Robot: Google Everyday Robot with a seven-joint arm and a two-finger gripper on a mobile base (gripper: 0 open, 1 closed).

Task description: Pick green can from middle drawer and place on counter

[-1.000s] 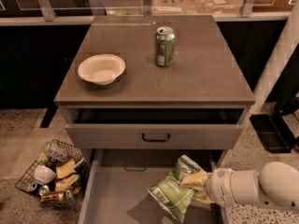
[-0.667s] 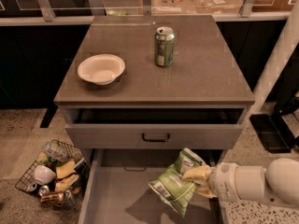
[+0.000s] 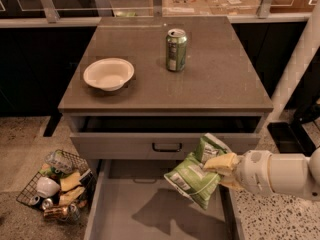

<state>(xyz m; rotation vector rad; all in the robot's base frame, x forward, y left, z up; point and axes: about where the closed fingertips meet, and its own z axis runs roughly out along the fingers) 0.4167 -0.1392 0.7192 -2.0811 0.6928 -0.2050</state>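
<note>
The held thing is a crumpled green-and-white foil snack bag (image 3: 196, 172). My gripper (image 3: 222, 168) is shut on its right side and holds it in the air above the right part of the open middle drawer (image 3: 150, 214), in front of the handled drawer front. The bag's shadow lies on the drawer floor. The counter (image 3: 220, 79) is the grey-brown slab above, level with or just higher than the bag's top. My white arm reaches in from the right edge.
A white bowl (image 3: 108, 74) and an upright green soda can (image 3: 176, 49) stand on the counter. The upper drawer with a black handle (image 3: 167, 147) is slightly open. A wire basket (image 3: 57, 184) of trash sits on the floor at the left.
My gripper has lifted the snack bag higher above the drawer floor, up toward the handled drawer front. Nothing else has moved.
</note>
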